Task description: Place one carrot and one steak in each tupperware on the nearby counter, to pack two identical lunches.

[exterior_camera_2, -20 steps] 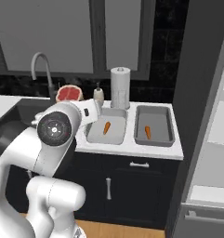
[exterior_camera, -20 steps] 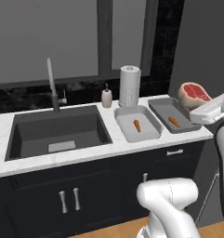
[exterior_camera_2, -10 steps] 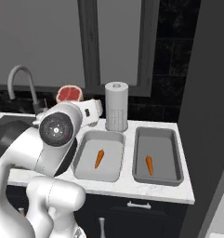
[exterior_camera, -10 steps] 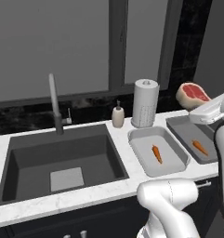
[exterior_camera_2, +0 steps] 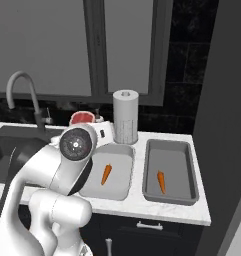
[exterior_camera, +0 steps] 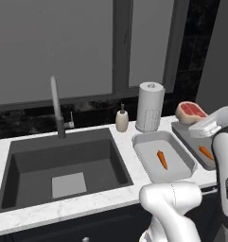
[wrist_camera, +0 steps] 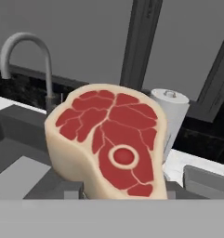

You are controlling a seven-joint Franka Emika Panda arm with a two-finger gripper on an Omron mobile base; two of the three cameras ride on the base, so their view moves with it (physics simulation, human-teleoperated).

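Carrying the steak (wrist_camera: 108, 144), the gripper (exterior_camera: 206, 126) stays closed on it; next it must lower it into a tupperware (exterior_camera_2: 110, 172) beside a carrot (exterior_camera_2: 106, 174).

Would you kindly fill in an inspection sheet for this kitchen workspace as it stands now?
Surface: white counter with a dark sink.
Job's things: lighter tupperware and darker tupperware, one carrot in the first, another carrot in the second; steak held up.
Clutter: paper towel roll, soap bottle, faucet.
Claw: claw shut on steak.
Cables: nothing seen.
Surroundings: window, dark backsplash.
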